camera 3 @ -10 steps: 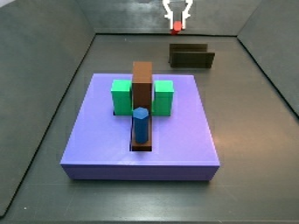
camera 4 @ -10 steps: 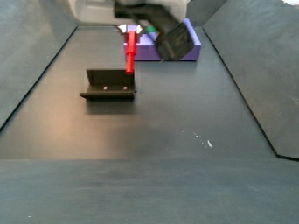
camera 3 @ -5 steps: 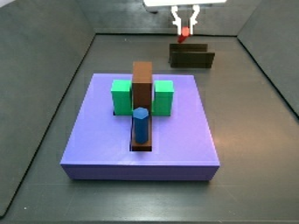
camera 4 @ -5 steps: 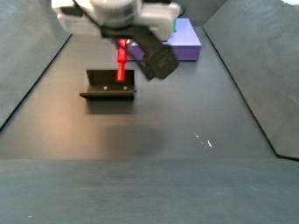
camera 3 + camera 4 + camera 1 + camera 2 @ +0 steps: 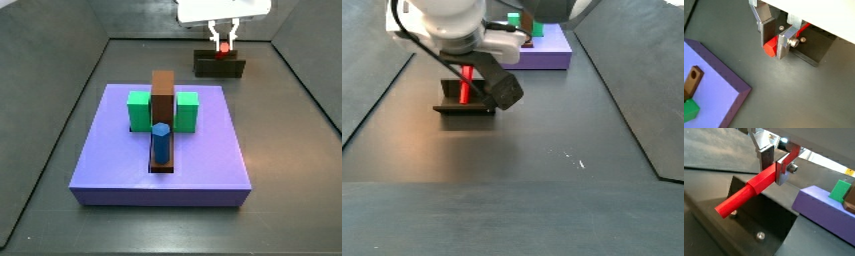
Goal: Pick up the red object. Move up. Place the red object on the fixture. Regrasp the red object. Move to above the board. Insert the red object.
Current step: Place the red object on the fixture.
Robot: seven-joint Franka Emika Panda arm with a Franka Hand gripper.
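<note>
My tool (image 5: 776, 169): clamped on the red object (image 5: 747, 193), right over the fixture (image 5: 221, 65).
Red object: hanging down into the fixture.
Board (image 5: 163, 150): well apart.

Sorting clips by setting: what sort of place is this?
Probably a peg-insertion test cell: the gripper holds the red object over the fixture, beside the board on a bare dark walled floor.

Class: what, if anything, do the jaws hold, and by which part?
The gripper, above the fixture, clamps the red object at one end.
</note>
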